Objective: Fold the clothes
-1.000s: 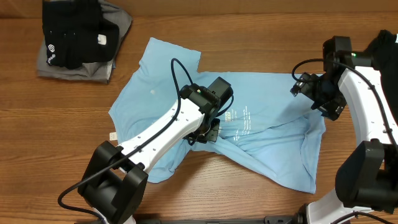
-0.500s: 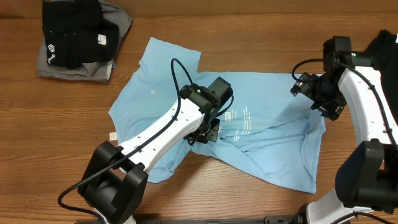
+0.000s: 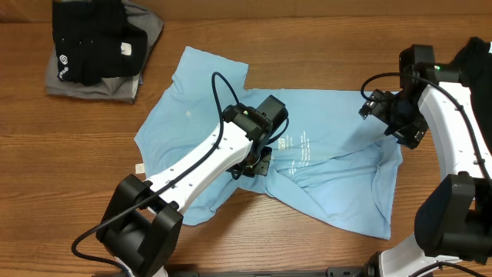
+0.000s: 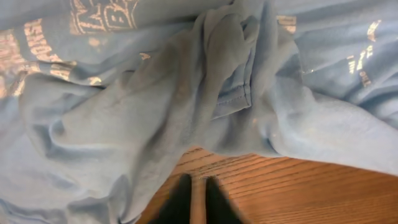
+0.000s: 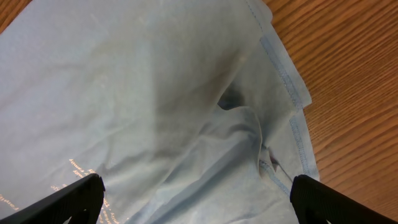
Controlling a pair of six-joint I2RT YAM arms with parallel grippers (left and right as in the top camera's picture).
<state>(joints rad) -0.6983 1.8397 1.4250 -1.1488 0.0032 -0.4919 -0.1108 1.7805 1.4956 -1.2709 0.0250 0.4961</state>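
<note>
Shirt point(image 3: 192, 108): light blue, rumpled, spread on the desk point(image 3: 61, 192) between the two arms, not yet folded. Runs on a slant, long axis from far left to near right, with white print point(image 3: 296, 150) about the middle and a ridge of bunched cloth crossing just below it. Well apart from the pile point(image 3: 92, 54) of black and grey clothes at the far left corner.

Left jaws: held above the shirt's middle, over its near edge beside the print. Nearly closed in the wrist view, only a thin slit of bare wood between the dark fingertips point(image 4: 180, 202), nothing caught in it. Bunched cloth just ahead of the tips, not between them.

Right jaws: spread wide, empty, hovering over the shirt's right end, with the stitched hem point(image 5: 283, 81) and a small pucker directly beneath.

Judged for the next move: cloth ahead of the left jaws and under the right, so right arm point(image 3: 453, 131) nearer the end of the long axis, left nearer the crumpled middle. Likely needs flattening along that slant before any fold. Risk in grabbing the ridge: two layers at once.
</note>
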